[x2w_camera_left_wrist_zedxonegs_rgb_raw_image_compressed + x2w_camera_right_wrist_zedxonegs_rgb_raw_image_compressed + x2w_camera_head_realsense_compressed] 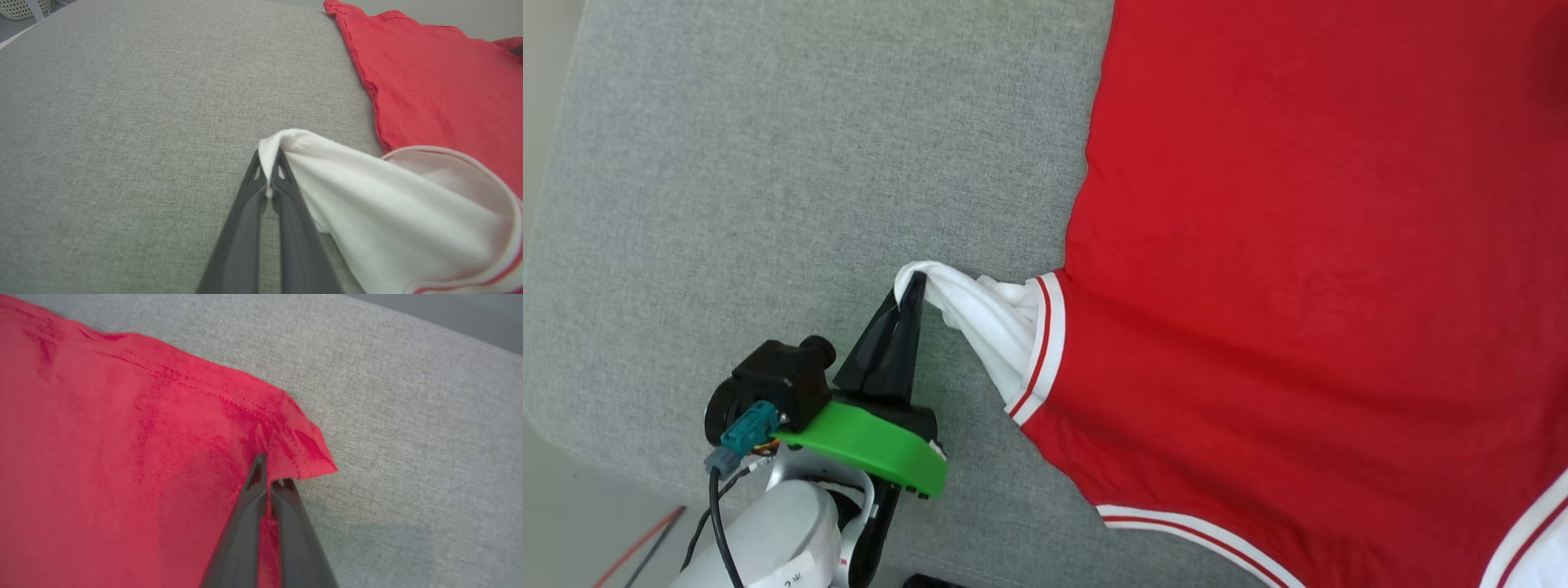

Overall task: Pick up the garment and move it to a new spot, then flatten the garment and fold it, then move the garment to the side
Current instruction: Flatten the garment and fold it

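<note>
Surface: grey woven surface (768, 163), padded-looking, rounded at its near corner, with pale floor past the edge; a white wicker basket (22, 8) stands off beyond the far edge in the left wrist view. Item: the garment (1298, 245), red, lying spread over the right part of the surface, largely flat with shallow creases; no lettering visible on the upturned side. Part: white sleeve (984, 327) with red-white striped trim (1041, 351), drawn out from the body into a taut, bunched cone toward the upper left. Left gripper (913, 298): jaws pressed together on the very tip of the sleeve, a thin fold of white cloth pinched between them. Right gripper (269, 479): jaws closed on the red cloth just behind the stitched hem corner (302, 453), which curls up slightly beside the fingertips. Step in hand, by judgement: flattening, with both holds set for spreading. Handling notes: draw the two holds apart, low and level, so that the cloth slides rather than lifts; pull gently, since both pinches are shallow and close to the edge and may slip; let the sleeve settle unbunched and flat before release.
</note>
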You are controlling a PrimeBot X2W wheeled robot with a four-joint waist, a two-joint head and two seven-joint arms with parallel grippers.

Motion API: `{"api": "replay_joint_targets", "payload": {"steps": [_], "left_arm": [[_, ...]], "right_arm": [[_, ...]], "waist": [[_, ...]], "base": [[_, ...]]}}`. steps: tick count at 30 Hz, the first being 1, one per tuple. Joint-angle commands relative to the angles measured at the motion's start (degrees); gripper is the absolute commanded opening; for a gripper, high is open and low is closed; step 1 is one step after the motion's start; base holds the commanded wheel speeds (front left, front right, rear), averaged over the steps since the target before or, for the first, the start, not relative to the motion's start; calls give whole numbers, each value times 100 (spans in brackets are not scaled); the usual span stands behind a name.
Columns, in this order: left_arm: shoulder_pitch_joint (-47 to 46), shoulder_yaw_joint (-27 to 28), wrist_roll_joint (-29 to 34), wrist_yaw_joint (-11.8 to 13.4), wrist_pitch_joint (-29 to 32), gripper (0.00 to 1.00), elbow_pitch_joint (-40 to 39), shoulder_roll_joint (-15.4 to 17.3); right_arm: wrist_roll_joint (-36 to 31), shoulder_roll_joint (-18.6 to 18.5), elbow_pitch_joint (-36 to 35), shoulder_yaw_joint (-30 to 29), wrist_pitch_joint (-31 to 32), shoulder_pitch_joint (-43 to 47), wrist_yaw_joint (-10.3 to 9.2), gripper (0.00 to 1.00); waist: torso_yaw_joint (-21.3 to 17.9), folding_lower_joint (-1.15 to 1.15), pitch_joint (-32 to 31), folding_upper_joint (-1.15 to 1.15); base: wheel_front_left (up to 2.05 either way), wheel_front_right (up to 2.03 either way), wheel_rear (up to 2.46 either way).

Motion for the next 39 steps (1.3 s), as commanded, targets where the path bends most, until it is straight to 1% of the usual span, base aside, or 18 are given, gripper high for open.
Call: {"api": "replay_joint_targets", "payload": {"steps": [1, 5, 9, 12, 15, 17, 20, 22, 25, 28, 31, 34, 37, 39], "left_arm": [[83, 33, 40, -26, -33, 0, 35, -21], [237, 58, 25, -13, -33, 0, 111, 36], [387, 51, -9, 10, -4, 0, 152, 122], [530, 86, -53, 69, 15, 0, 126, 205], [668, 96, -82, 124, 49, 0, 83, 287], [783, 123, -105, 185, 66, 0, 54, 356], [944, 131, -119, 269, 110, 0, 11, 452], [1050, 148, -149, 319, 122, 0, -27, 497], [1222, 188, -198, 399, 132, 0, -79, 571], [1396, 250, -248, 488, 125, 0, -126, 637], [1473, 262, -267, 515, 144, 0, -152, 696], [1489, 275, -280, 520, 163, 0, -167, 739], [1469, 284, -281, 519, 179, 0, -173, 768], [1452, 278, -280, 513, 181, 0, -170, 765]], "right_arm": [[137, -33, -81, 66, -124, 161, -2, 0], [536, -345, -461, 308, -461, 364, -2, 0], [961, -826, -1017, 566, -828, 852, -2, 0], [1259, -1234, -1465, 668, -1063, 1396, -2, 0], [1499, -1648, -1862, 605, -1392, 2050, -2, 0], [1633, -1855, -2087, 499, -1595, 2532, -2, 0], [1821, -2080, -2322, 174, -1874, 3308, -2, 0], [1902, -2160, -2461, -78, -2025, 3881, -2, 0], [2005, -2103, -2642, -493, -2201, 4829, -2, 0], [2083, -1863, -2779, -776, -2226, 5668, -2, 0], [2147, -1533, -2837, -1172, -2225, 6506, -2, 0], [2061, -1203, -2887, -1453, -2180, 7187, -2, 0], [1963, -751, -2866, -1612, -2140, 7734, -2, 0], [1832, -498, -2762, -1597, -2114, 7966, -2, 0]], "waist": [[-107, -1, -267, 0], [-255, -1, -618, 0], [-412, -1, -1001, 0], [-561, -1, -1258, 0], [-665, -1, -1500, 0], [-758, -1, -1642, 0], [-856, -1, -1806, 0], [-936, -1, -1912, 0], [-1072, -1, -2079, 0], [-1233, -1, -2205, 0], [-1313, -1, -2283, 0], [-1351, -1, -2303, 0], [-1368, -1, -2284, 0], [-1360, -1, -2261, 0]], "base": [[0, 0, 0], [0, 0, 0], [0, 0, 0], [0, 0, 0], [0, 0, 0], [0, 0, 0], [0, 0, 0], [0, 0, 0], [0, 0, 0], [0, 0, 0], [0, 0, 0], [0, 0, 0], [0, 0, 0], [0, 0, 0]]}}
